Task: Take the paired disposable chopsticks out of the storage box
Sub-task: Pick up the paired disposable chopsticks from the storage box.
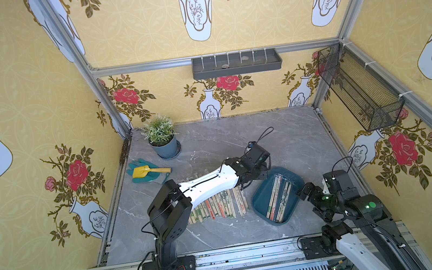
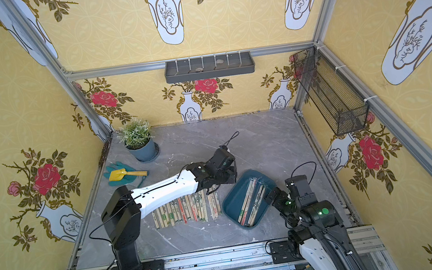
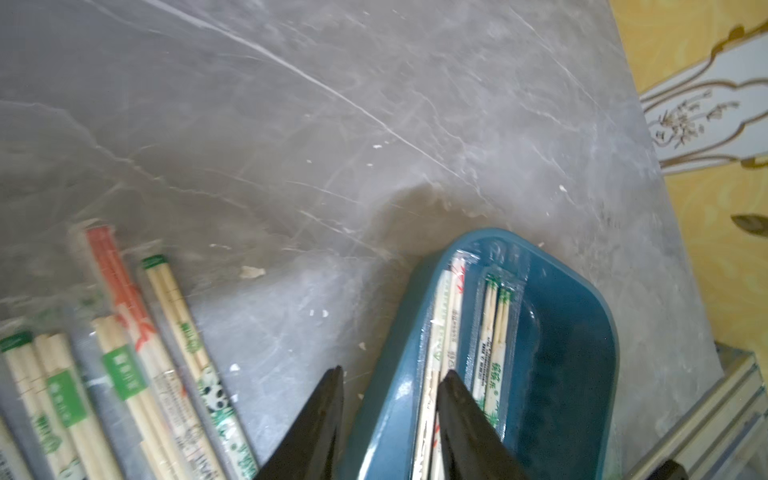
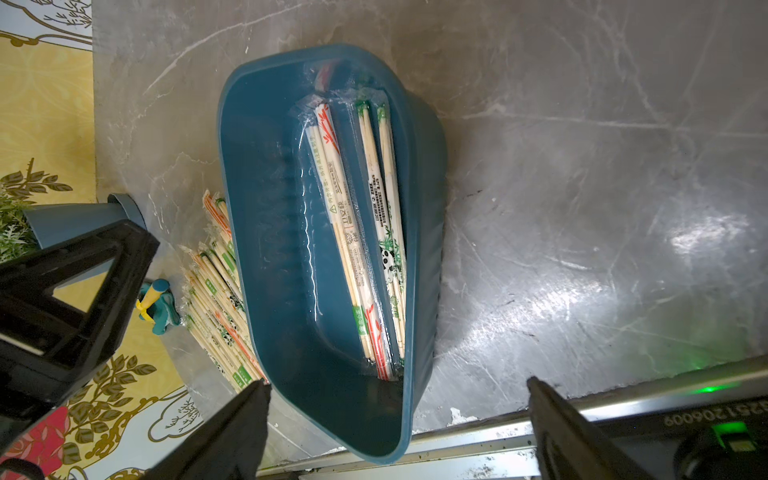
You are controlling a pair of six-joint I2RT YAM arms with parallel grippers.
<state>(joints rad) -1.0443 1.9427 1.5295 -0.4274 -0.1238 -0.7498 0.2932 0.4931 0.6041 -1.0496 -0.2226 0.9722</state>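
Currently the storage box (image 1: 261, 200) sits on the tabletop (image 1: 280, 138), with a few paired disposable chopsticks (image 1: 278, 199) inside and the laid-out row (image 1: 218, 206) beside it. Left end effector (image 3: 392, 370) and right end effector (image 4: 397, 381): both open, empty. Risk: a jaw striking the rim shifts the box, and slick, overlapping sleeves invite a double pick. Sleeves carry Chinese print, green labels and a panda graphic.
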